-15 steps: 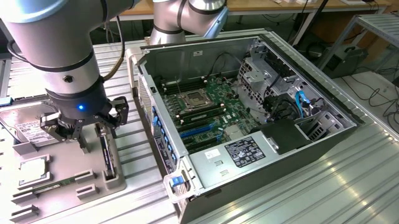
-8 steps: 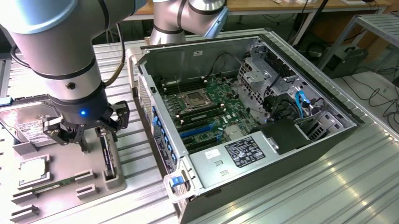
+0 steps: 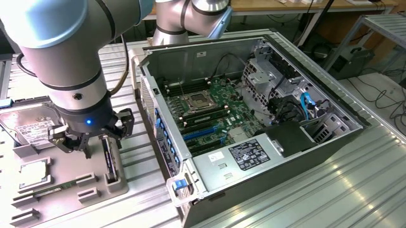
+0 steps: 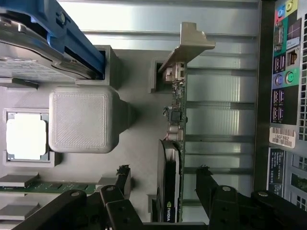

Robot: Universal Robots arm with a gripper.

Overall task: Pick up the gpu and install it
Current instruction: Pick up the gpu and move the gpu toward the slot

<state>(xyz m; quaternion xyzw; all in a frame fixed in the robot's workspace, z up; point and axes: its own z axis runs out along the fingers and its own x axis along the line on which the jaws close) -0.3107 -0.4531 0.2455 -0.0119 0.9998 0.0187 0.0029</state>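
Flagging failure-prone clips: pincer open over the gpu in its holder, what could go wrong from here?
The gpu stands on edge in a narrow slot of the grey holder; an off-centre grip by the pincer might tilt or jam it. One finger hangs near the raised block and might clip it.

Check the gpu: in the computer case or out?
Out. The gpu stands on edge in the grey holder beside the case, with the open end effector straddling it.

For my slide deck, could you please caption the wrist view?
Open gripper flanks the gpu, standing on edge in its grey holder.
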